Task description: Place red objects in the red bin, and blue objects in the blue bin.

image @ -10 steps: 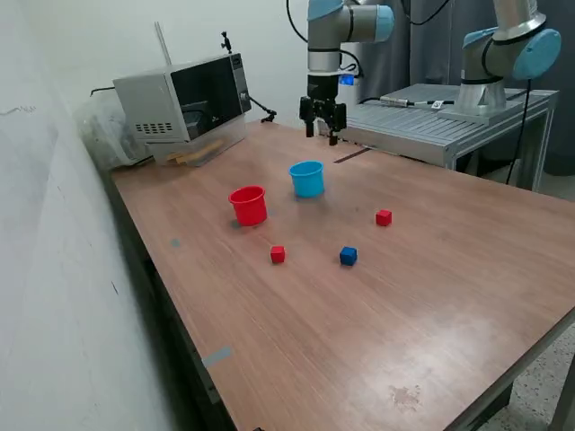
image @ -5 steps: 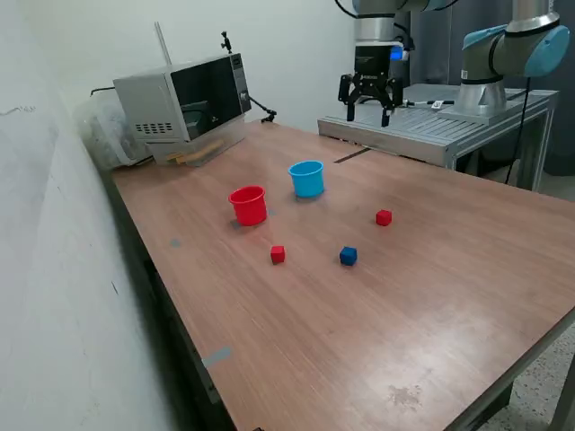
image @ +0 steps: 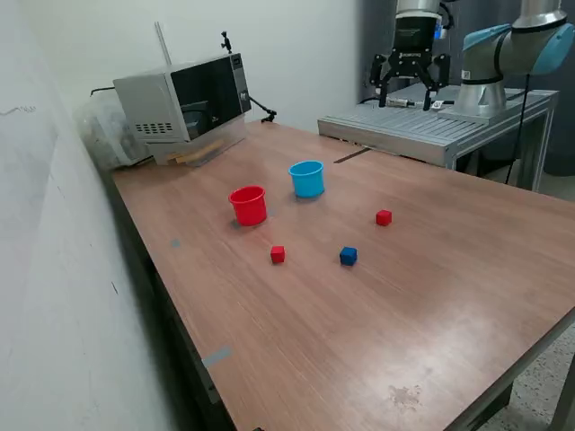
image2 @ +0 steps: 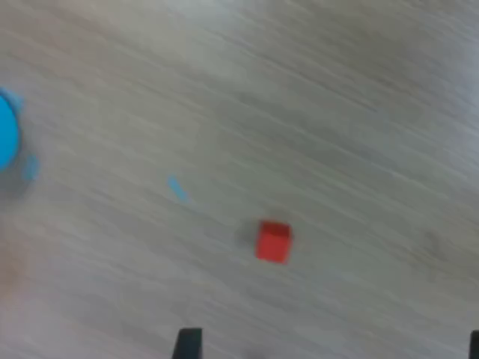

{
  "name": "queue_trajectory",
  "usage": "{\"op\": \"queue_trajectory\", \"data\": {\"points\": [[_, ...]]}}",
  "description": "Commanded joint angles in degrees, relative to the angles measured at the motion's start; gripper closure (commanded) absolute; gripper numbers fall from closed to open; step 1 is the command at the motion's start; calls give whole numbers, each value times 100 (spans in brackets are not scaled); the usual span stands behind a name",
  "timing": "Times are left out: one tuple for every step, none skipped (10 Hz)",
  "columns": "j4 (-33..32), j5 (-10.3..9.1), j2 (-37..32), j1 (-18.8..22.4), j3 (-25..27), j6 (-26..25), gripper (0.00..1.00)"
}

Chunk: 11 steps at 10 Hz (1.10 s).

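The two-finger black gripper (image: 411,92) hangs high at the far end of the scene with its fingers spread apart and nothing between them, above the wooden table, in front of the grey ribbed metal platform (image: 431,126). All the task pieces lie on the table well below it. The small round red plastic cup (image: 249,205) stands upright, and the small round light blue plastic cup (image: 306,178) stands upright just behind it toward the exterior view's right, the two close together but not touching. One small red cube (image: 384,217) lies to the exterior view's right of the cups, a second small red cube (image: 278,254) lies in front of the red cup, and one small dark blue cube (image: 348,256) lies between the two red cubes, slightly nearer the camera; only this one blue cube is visible. In the blurred wrist view a red cube (image2: 272,241) rests on the wood grain, with an edge of the blue cup (image2: 6,134) at the border and a small blue mark (image2: 177,188) on the surface. A grey microwave oven (image: 184,99) sits on the table's far corner by the white wall (image: 54,224), and a second robot arm with light blue joints (image: 521,49) stands on the platform.
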<state>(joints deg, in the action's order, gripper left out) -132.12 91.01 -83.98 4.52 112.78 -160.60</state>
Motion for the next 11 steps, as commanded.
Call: {"op": "queue_trajectory", "data": {"points": [[-33,-39,546,680,-702,-592,0],[-33,-31,958,787,-1018,-665,0],[-42,-31,1415,831,-1352,-805,0],[-59,13,1863,840,-1695,-1024,0],[-59,31,2433,840,-2220,-1270,0],[-51,74,2821,840,-2617,-1394,0],[-42,266,3147,840,-2960,-1560,0],[-51,347,3385,840,-3199,-1736,0],[-59,356,3536,840,-3366,-1842,0],[-68,356,3685,840,-3507,-1861,0],[-129,356,3835,840,-3552,-1861,0]]}}
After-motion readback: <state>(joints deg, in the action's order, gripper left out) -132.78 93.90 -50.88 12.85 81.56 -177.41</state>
